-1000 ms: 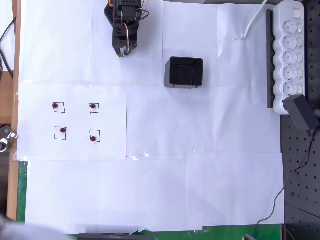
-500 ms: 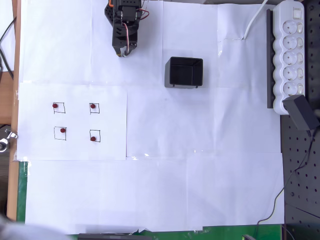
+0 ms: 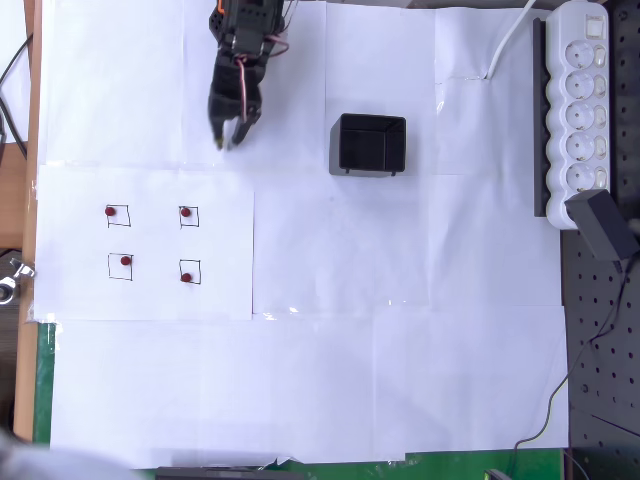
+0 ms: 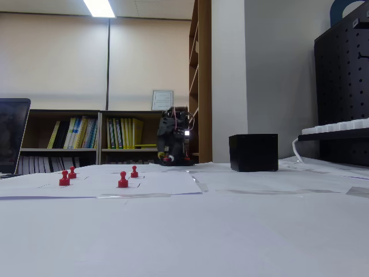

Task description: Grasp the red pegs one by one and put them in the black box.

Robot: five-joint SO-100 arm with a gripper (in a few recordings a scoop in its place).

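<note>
Overhead view: the arm's fingers (image 3: pixel 228 140) hang above the white paper near the bench's (image 3: pixel 400 380) far edge, tips parted and holding nothing, left of the black box (image 3: pixel 368 145) and apart from it. All four red pegs (image 3: pixel 148 243) stand on a printed sheet lower left, one at each drawn square (image 3: pixel 189 216), two by two; none is in the box. In the fixed view, the arm (image 4: pixel 174 143) sits at the back of the bench, the pegs upright in the left foreground (image 4: pixel 123 180) and the box (image 4: pixel 253 152) to its right. A power strip (image 3: pixel 577 105) and a black adapter (image 3: pixel 602 225) lie at the overhead view's right edge, well clear of the work.

The first pickup appears not yet begun. The pegs are tiny against the fingers, so a slightly off-centre descent could tip one over or send it rolling off its square. They stand well apart, though, and a wide-open approach to the nearest peg (image 3: pixel 185 211) should clear its neighbour. A weak pinch on so small a head could let a peg drop short of the box.
</note>
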